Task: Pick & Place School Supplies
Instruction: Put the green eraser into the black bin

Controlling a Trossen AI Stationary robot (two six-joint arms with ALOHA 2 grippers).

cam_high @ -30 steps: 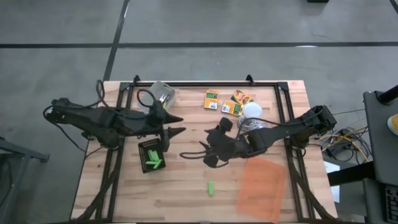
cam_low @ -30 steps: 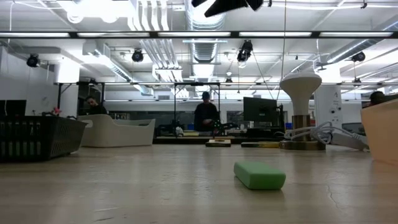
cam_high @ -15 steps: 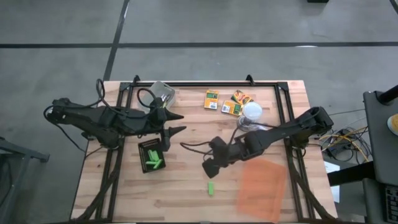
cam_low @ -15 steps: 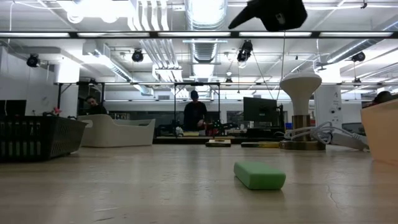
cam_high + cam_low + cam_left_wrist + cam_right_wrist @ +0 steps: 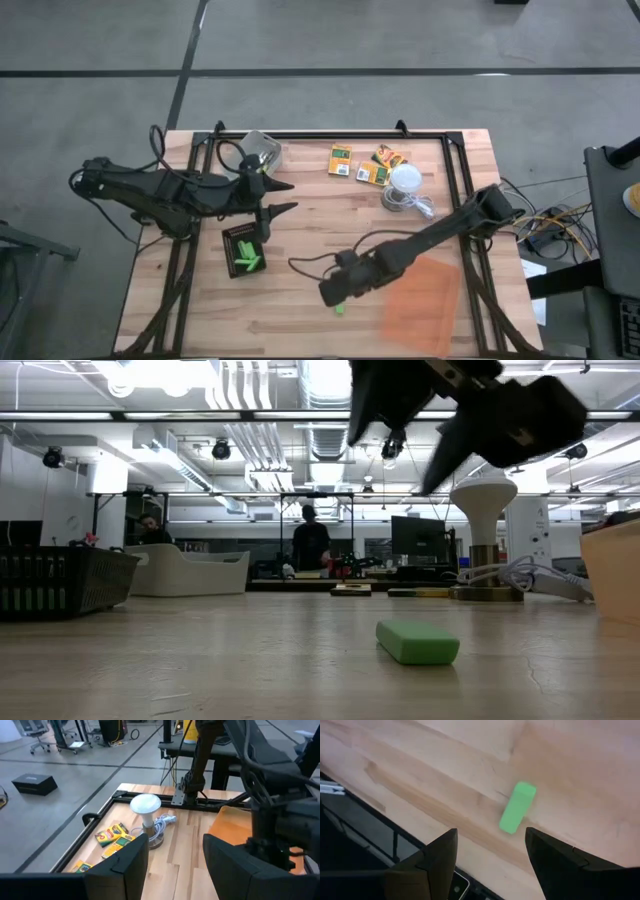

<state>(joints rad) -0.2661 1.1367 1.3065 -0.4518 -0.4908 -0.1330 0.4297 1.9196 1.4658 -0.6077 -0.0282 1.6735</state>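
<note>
My right pincer hangs over the lone green stick lying on the bare wood near the front edge of the surface, roughly mid-width, just beside the orange sheet. In the wrist view the stick shows between my two fingers, jaws spread, nothing pinched yet. From the low view I'm clearly above it, not touching.

Step in hand, I judge: approach for the pick of this stray stick. Next move needs: drop straight down w/ the jaws straddling the stick across its narrow side, check alignment since it lies at a slant, then squeeze and carry it to the black tray near the left edge, where other green sticks already lie.

My left pincer waits above the surface, just back of the tray, fingers apart, empty.

Rest of the supplies: the small orange-yellow boxes sit at the back edge, near the white lamp. Those look still to do.
</note>
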